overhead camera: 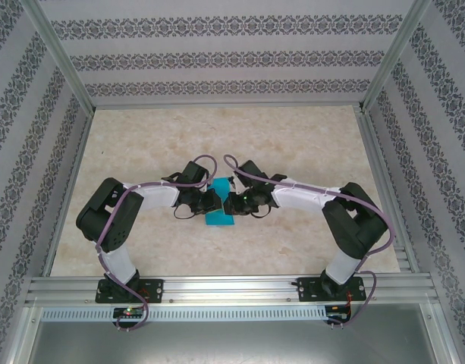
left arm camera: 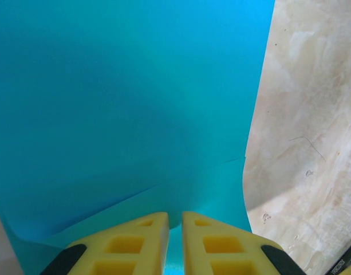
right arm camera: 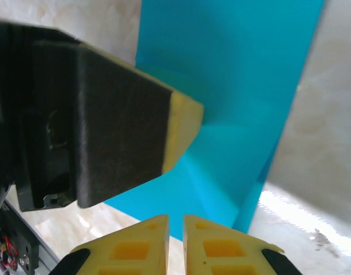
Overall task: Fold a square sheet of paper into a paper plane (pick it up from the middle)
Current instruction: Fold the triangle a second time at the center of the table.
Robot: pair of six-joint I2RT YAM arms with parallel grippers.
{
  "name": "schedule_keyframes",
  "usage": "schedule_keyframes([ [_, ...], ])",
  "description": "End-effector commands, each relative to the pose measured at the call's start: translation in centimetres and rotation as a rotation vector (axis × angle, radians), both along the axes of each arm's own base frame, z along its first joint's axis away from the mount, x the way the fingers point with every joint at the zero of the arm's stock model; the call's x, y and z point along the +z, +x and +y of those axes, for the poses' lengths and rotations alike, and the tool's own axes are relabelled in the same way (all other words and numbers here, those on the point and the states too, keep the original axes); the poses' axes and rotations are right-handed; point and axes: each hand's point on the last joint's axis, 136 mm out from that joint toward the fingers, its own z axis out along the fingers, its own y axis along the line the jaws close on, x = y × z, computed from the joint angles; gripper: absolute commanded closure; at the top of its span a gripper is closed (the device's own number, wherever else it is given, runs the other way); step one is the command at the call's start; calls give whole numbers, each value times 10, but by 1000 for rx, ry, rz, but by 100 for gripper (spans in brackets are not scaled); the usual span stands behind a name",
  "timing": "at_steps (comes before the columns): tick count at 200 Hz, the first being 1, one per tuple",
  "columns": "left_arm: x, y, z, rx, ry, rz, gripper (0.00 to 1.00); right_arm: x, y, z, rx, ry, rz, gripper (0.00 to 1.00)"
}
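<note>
**Left gripper**: we see its yellow jaws drawn almost together, with the cyan-blue sheet of paper showing through the narrow slit between them. The sheet spreads out ahead of the gripper, and a diagonal crease runs just beyond its tips.

**Right gripper**: its jaws are likewise nearly closed. The near edge of the sheet meets the tips, but we cannot tell whether it is nipped. Just ahead and to the left of this gripper, one black-and-yellow finger of the left gripper stands against the paper.

**From above**: both grippers meet at the sheet, which lies between them as a narrow folded strip on the marble-patterned bench.
</note>
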Motion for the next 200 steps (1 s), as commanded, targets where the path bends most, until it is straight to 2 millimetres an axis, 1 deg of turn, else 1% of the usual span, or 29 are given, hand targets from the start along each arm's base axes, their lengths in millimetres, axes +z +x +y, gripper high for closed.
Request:
schedule_keyframes([
  [1,-30,-21,18,25,102,82,83,-9,1,3,-14,-18,5,86],
  [37,-31,-21,18,28,102,85,83,-17,0,13,2,-26,20,86],
  [51,-31,-21,18,33,103,86,83,-21,0,14,2,-37,31,86],
  [106,-35,-22,22,46,118,95,84,-37,-8,-1,5,-110,49,87],
  [200,-38,-23,25,60,136,102,84,-47,-23,-19,58,-185,77,87],
])
